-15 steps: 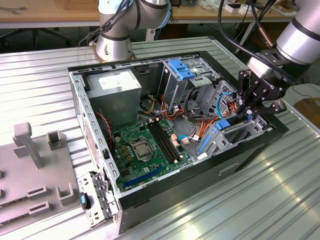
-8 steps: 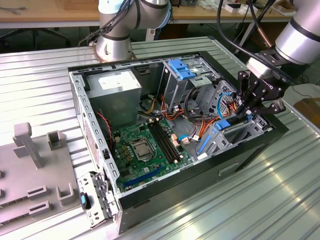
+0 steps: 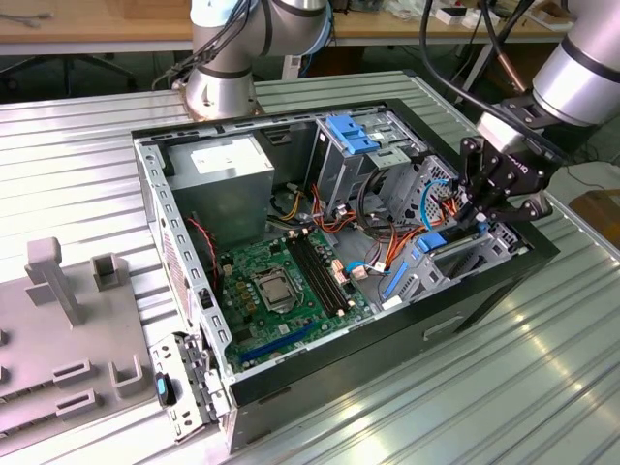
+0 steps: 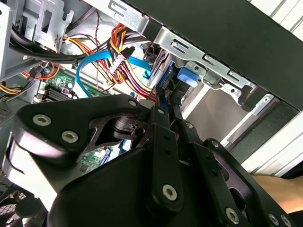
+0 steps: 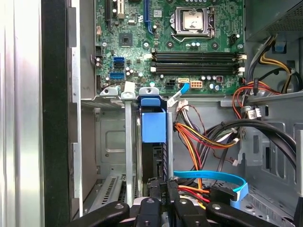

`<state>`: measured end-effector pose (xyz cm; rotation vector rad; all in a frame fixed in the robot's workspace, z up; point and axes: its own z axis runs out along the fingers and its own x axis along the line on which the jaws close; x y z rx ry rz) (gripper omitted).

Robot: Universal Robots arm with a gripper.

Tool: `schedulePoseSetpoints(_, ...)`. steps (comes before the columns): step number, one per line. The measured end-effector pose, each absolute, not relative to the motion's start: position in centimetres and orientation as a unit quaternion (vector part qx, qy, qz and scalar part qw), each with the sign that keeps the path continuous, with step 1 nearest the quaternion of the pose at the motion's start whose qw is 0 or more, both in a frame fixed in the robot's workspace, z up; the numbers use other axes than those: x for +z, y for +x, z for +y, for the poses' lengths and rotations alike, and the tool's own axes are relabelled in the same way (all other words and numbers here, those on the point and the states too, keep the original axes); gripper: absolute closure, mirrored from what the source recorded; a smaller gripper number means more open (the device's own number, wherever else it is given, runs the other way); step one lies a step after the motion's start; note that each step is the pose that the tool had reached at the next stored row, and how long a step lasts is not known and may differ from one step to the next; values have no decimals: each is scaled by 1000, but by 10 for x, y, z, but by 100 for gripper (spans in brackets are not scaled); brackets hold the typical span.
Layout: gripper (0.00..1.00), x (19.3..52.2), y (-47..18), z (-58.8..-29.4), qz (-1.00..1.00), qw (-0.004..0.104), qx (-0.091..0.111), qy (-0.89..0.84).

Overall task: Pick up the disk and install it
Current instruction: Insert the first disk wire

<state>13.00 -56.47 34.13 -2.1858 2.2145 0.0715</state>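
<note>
Gripper [image 5: 164,185] pinches the disk [image 5: 153,125] inside the drive cage [image 5: 110,142].

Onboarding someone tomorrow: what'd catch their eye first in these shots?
An open computer case lies on the ribbed metal table, its green motherboard bare. At the exterior view's right the gripper hangs at the drive cage. In the first wrist view the disk, in its bright blue carrier, stands on edge in a slot beside tangled coloured cables.
</note>
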Motion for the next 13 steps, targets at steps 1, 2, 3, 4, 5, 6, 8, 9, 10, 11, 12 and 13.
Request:
schedulePoseSetpoints(1, 83, 344, 130, -565, 711, 15, 23, -702)
schedulePoseSetpoints(2, 83, 348, 130, -565, 711, 14, 23, -702)
schedulePoseSetpoints(3, 83, 351, 130, -565, 711, 14, 23, -702)
schedulePoseSetpoints(4, 83, 352, 130, -565, 711, 14, 23, -702)
schedulePoseSetpoints(5, 83, 352, 130, -565, 711, 14, 23, -702)
schedulePoseSetpoints(6, 83, 352, 130, -565, 711, 14, 23, -702)
schedulePoseSetpoints(8, 83, 352, 130, -565, 711, 14, 23, -702)
schedulePoseSetpoints(9, 83, 352, 130, -565, 711, 15, 24, -702)
schedulePoseSetpoints(10, 83, 352, 130, -565, 711, 17, 25, -702)
schedulePoseSetpoints(11, 83, 352, 131, -565, 711, 19, 28, -702)
schedulePoseSetpoints(12, 83, 352, 131, -566, 711, 21, 30, -702)
schedulePoseSetpoints(13, 83, 352, 131, -568, 713, 22, 31, -700)
